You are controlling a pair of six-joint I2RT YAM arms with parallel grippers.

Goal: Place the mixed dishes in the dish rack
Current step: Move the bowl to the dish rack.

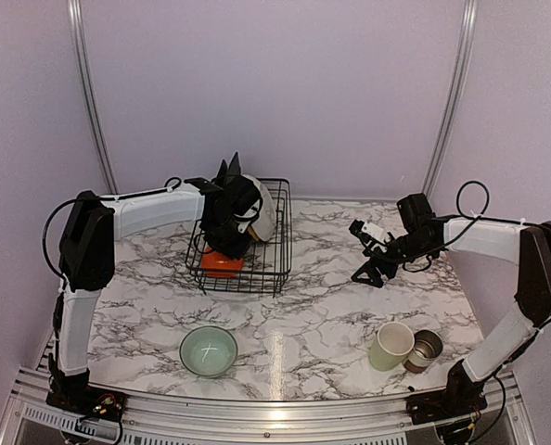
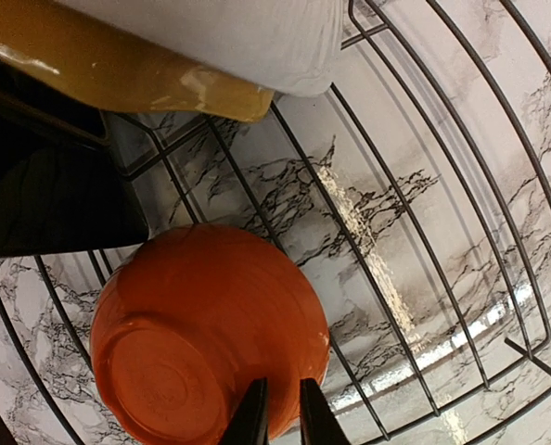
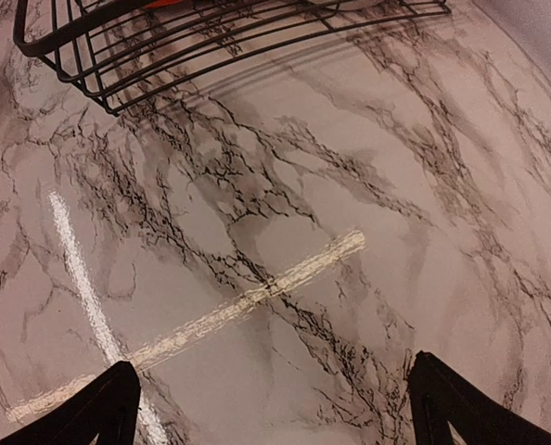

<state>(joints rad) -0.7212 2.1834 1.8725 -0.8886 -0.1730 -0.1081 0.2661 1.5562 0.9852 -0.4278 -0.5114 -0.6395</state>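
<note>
My left tool [image 2: 283,413] is pinched nearly together on the wall of the orange bowl [image 2: 211,343], upturned inside the dish rack [image 1: 279,243] beside a yellow plate [image 2: 118,69]. My right tool [image 3: 271,408] hangs agape over the bench [image 1: 322,311]. Left to load, I judge: green bowl [image 1: 209,351], mug [image 1: 390,345], small cup [image 1: 425,349].
</note>
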